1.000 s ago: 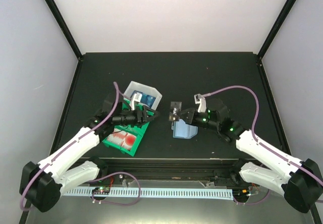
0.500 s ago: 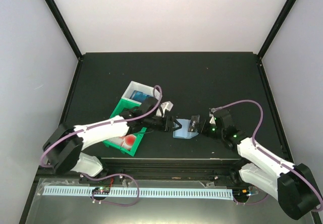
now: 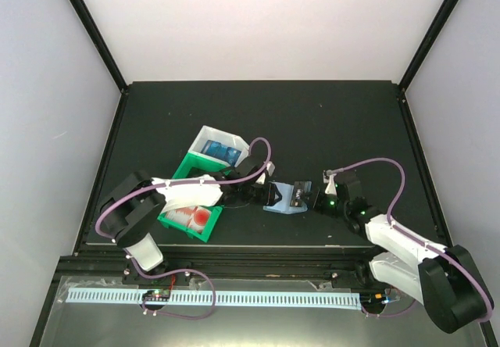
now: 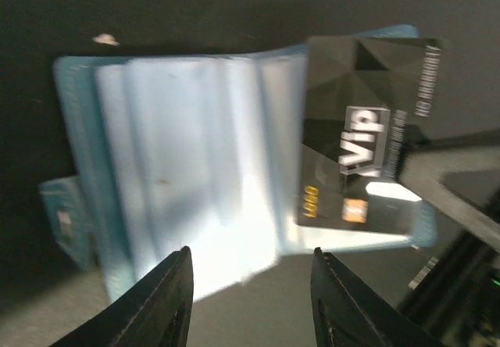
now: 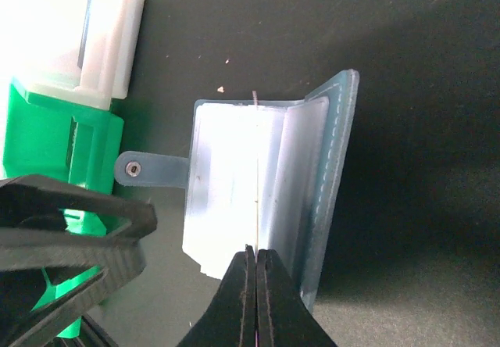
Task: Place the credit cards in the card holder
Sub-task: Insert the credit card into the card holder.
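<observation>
Looking down from the top camera, the black table (image 3: 312,120) had two bins on its left half. The green bin (image 3: 181,177) had red-and-white cards (image 3: 194,216) lying in it, and the white bin (image 3: 223,138) sat against its far end with blue cards (image 3: 221,152) inside. Just right of the bins, the card holder (image 3: 279,201) lay opened out on the table between the two grippers, pale sleeves (image 4: 195,175) facing up.

The left gripper (image 4: 250,257) hung right over the holder with its fingers spread apart and nothing between them; nobody could tell if the tips touched the sleeves. The right gripper (image 5: 255,257) was clamped tight on the black card (image 4: 359,152), the "VIP" one, over the holder's right-hand part. From the right wrist camera that card showed edge-on, just a thin line across the sleeves, so whether it sat in a sleeve was anyone's guess.

The snap tab (image 5: 152,169) stuck out from the holder's edge toward the green bin.
</observation>
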Robot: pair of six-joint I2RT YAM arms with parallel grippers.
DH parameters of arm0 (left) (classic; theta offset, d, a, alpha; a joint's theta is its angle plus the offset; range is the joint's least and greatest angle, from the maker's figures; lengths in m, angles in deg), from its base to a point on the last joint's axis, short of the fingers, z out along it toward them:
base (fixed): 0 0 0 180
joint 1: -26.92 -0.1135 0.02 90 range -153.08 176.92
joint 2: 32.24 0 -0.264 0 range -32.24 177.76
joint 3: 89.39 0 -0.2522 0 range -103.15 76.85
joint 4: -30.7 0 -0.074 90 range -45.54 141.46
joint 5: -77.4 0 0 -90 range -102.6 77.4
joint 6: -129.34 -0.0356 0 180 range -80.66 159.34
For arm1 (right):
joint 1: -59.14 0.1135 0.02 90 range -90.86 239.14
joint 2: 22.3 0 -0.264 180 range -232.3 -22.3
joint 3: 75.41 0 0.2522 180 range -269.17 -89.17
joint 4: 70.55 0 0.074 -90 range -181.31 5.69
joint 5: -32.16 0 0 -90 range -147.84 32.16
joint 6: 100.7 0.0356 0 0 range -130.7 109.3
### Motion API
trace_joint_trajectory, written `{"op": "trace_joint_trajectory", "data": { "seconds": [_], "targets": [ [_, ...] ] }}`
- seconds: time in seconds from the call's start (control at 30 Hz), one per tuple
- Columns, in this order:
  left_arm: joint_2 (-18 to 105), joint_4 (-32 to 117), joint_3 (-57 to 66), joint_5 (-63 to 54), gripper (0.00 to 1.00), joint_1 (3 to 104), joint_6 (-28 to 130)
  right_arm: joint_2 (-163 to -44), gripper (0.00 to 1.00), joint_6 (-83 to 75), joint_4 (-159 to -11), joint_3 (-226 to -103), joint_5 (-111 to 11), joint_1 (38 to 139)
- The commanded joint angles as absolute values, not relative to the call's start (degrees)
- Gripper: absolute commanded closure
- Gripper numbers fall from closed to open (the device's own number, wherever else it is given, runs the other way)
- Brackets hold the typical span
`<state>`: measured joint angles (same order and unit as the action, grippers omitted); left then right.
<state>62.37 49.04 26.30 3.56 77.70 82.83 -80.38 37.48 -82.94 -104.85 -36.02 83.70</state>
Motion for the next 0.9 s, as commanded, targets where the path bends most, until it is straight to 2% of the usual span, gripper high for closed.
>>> {"op": "trace_joint_trajectory", "data": {
  "seconds": [0.0,0.2,0.4,0.6,0.87],
  "targets": [
    [64.1,51.1,25.2,-6.2,0.57,78.4,81.8,-80.6,0.99,35.1,-80.7,-104.6,-35.2,83.0],
    [64.5,50.6,26.1,-7.1,0.57,78.5,80.8,-78.9,0.99,33.4,-88.6,-108.2,-39.4,82.9],
    [64.9,51.6,26.1,-7.5,0.62,78.6,81.0,-74.8,0.99,36.2,-91.9,-113.6,-34.6,82.9],
    [65.1,53.6,26.3,-9.8,0.65,78.6,82.2,-75.7,0.99,41.7,-85.4,-114.1,-28.1,83.0],
    [65.6,52.7,26.7,-8.5,0.68,78.7,83.1,-83.4,0.99,46.5,-77.3,-111.7,-28.5,84.6]
  ]
}}
